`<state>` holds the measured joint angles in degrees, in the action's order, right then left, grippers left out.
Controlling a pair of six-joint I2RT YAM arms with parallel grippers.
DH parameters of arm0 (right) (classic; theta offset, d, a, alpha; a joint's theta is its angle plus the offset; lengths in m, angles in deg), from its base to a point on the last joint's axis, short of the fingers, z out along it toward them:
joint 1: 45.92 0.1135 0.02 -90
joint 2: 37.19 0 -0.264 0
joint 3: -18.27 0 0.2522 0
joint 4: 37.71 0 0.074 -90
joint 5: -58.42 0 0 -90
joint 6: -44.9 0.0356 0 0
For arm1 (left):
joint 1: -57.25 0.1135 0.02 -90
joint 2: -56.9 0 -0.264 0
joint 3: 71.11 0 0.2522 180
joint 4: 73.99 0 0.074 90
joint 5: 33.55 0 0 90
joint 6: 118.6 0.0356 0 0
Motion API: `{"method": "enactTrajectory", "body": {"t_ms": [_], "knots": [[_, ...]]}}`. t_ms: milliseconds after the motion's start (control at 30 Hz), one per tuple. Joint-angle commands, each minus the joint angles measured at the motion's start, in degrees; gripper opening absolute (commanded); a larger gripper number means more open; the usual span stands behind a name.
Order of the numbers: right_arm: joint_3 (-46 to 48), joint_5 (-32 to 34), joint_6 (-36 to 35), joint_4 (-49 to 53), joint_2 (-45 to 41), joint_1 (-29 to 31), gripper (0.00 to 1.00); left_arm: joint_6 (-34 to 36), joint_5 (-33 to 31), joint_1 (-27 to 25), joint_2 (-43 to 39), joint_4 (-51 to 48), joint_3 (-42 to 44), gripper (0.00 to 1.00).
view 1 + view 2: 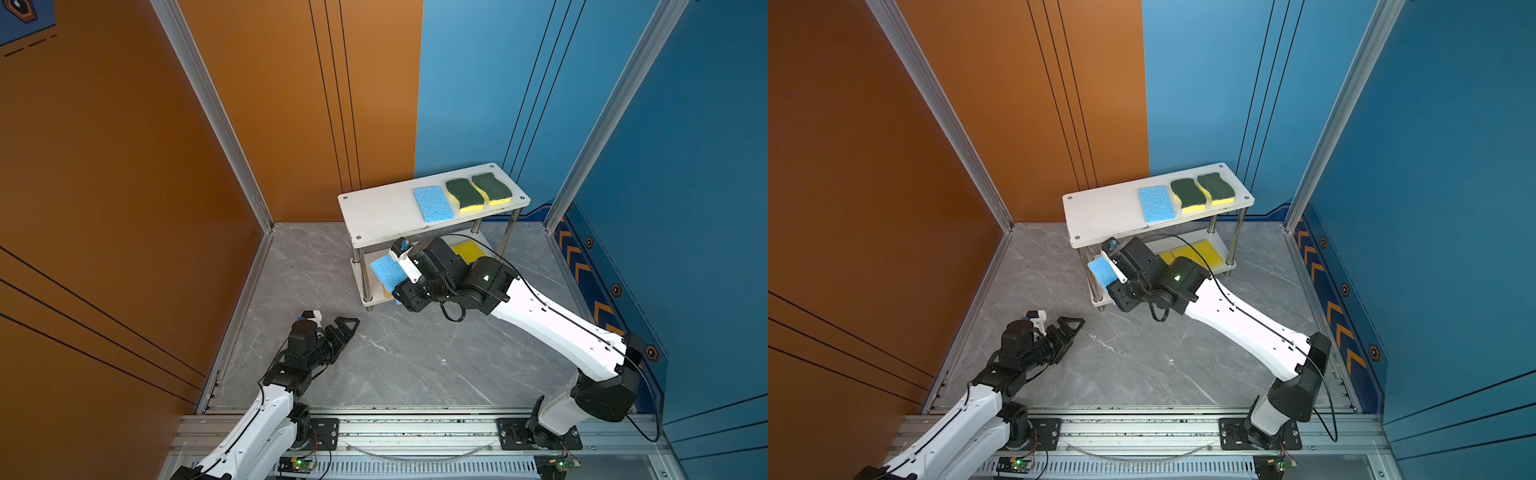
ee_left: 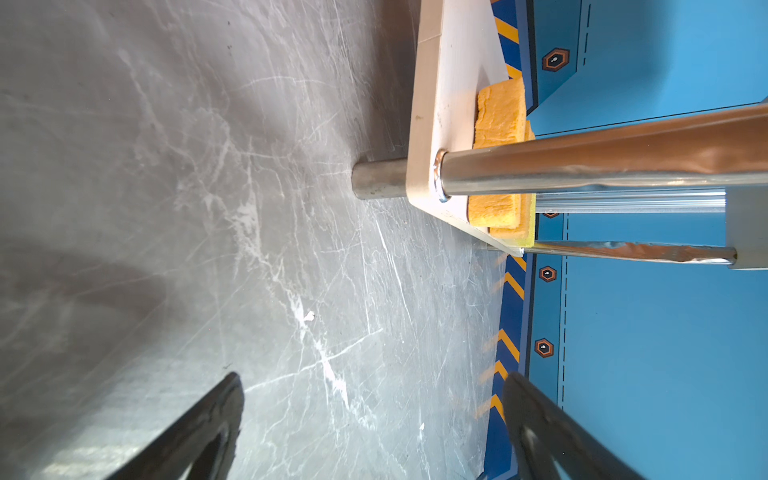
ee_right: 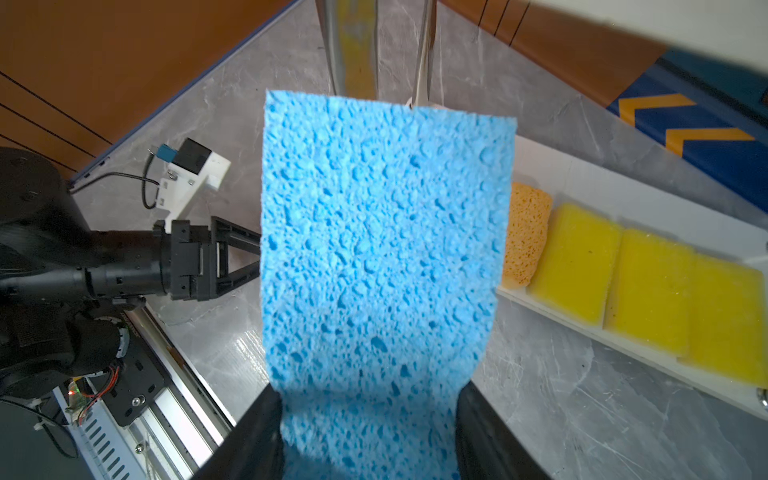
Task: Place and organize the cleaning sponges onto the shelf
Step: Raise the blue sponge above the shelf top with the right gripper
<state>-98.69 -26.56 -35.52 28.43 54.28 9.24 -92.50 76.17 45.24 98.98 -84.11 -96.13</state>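
The shelf stands at the back right. On its top board lie a light blue sponge and two green-topped yellow sponges. Its lower board carries an orange sponge and three yellow sponges in a row. My right gripper is shut on a second light blue sponge, held on edge at the shelf's front left end, beside the lower board. Over the floor to the left, my left gripper stands open and holds nothing.
Chrome posts stand close to the held sponge. The orange wall bounds the left side and the blue wall the right. An aluminium rail runs along the front. Grey marble floor lies between the arms.
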Motion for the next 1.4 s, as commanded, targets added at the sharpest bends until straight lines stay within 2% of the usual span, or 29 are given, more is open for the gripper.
{"method": "enactTrajectory", "body": {"t_ms": [0, 367, 767, 1067, 1367], "knots": [[-4.0, 2.6, -2.7, 2.2, -1.7, -0.2, 0.59, 0.2, -0.2, 0.5, -0.1, 0.6, 0.6, 0.98], [-14.3, 7.2, -7.1, 2.4, 1.4, -1.0, 0.59, 0.3, -0.1, 0.8, 0.0, 0.9, 1.0, 0.98], [-29.7, 12.3, -9.6, 1.8, 11.5, -4.2, 0.59, 0.1, 0.2, 1.1, -0.3, 1.3, 1.5, 0.98], [-32.8, 14.0, -9.8, -0.4, 16.7, -5.7, 0.58, 0.1, 0.4, 1.2, -0.6, 1.4, 1.7, 0.98], [-33.0, 13.6, -7.1, -3.0, 17.8, -6.9, 0.58, 0.0, 0.2, 1.4, -1.7, 0.7, 2.0, 0.98]]}}
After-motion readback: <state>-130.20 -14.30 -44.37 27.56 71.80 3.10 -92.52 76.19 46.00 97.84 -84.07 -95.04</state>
